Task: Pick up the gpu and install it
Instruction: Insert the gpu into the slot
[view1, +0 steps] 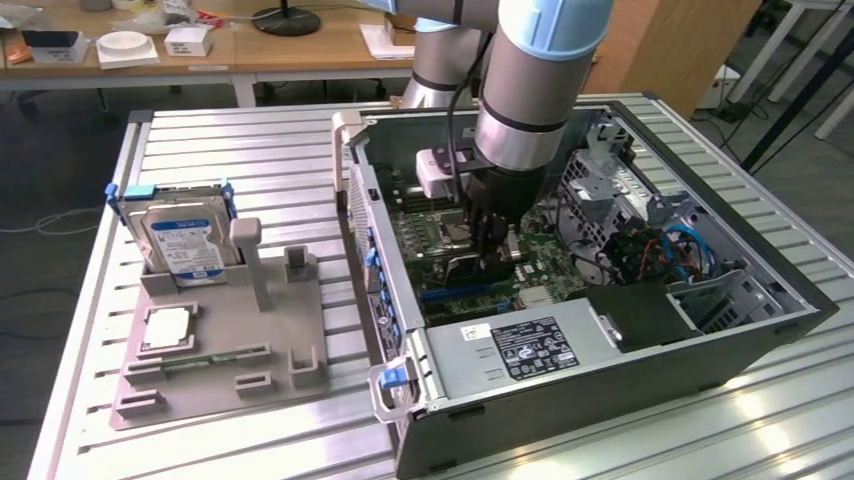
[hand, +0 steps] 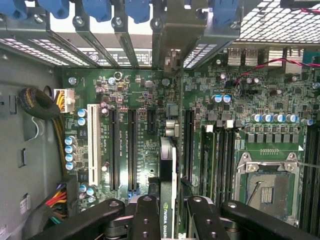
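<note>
**Bench** (view1: 240, 150): slatted metal top. It carries an open computer case and, toward the exterior view's left, a grey parts holder (view1: 267, 370).

**Computer case** (view1: 747, 330): lies on its side with the panel off, so the motherboard (hand: 145, 125) faces up and can be reached from above.

**Arm** (view1: 541, 60): reaches straight down into the case, wrist vertical, probably to present a card square to the board.

**Hard drive** (view1: 187, 245): stands upright in the holder, well apart from the work.

**Gripper** (hand: 170, 215): low over the board. The fingers (hand: 146, 220) are drawn narrow, clamping the card between them, one pad on each face.

**Gpu** (hand: 167, 170): held on edge, with its labelled top edge toward the wrist camera. It projects from between the fingers along the line of the expansion slots and sits just beside a long black slot (hand: 188, 145). It appears held this way so that its lower edge can meet a slot. Whether it touches or sits in any slot cannot be told.
</note>
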